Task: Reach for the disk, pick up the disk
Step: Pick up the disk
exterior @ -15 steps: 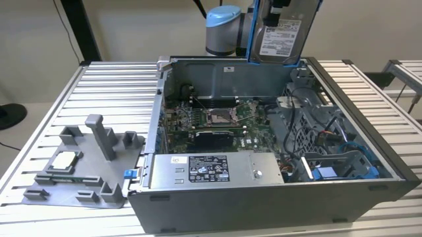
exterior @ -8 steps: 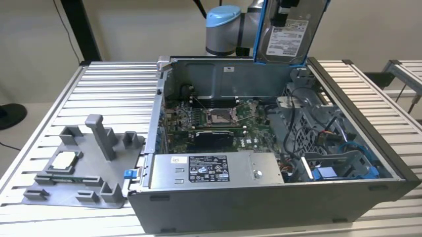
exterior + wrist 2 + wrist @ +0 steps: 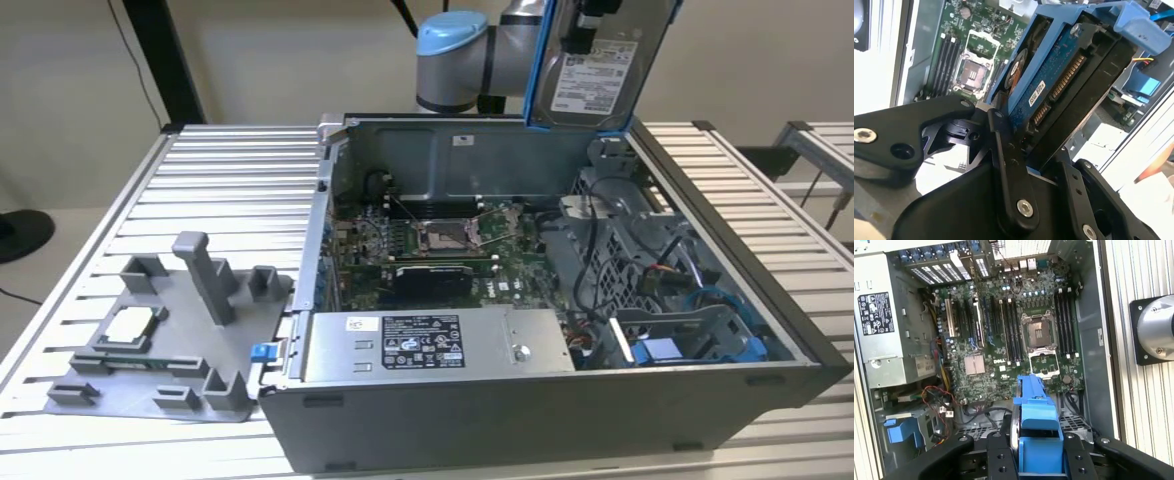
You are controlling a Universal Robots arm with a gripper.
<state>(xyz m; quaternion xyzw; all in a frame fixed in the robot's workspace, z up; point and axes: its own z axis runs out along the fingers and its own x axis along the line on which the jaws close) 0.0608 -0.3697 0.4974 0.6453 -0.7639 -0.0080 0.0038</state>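
**Holding disk above open PC case**

Gripping the disk point(image 3: 597, 68), the end effector point(image 3: 1026, 155) is closed on its blue-framed edge, fingers point(image 3: 1004, 165) clamping both sides. Disk hangs upright, lifted clear above the case point(image 3: 561, 400) on the bench point(image 3: 227, 170). Motherboard point(image 3: 1019, 335) lies below.

Disk point(image 3: 597, 70) top cut by exterior view edge; a hand point(image 3: 1024, 160) fingertip visible in front of disk.

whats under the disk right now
The disk, clamped in the gripper, hangs above the open computer case. Under it in the first wrist view: motherboard and empty CPU socket. The disk covers part of the board.
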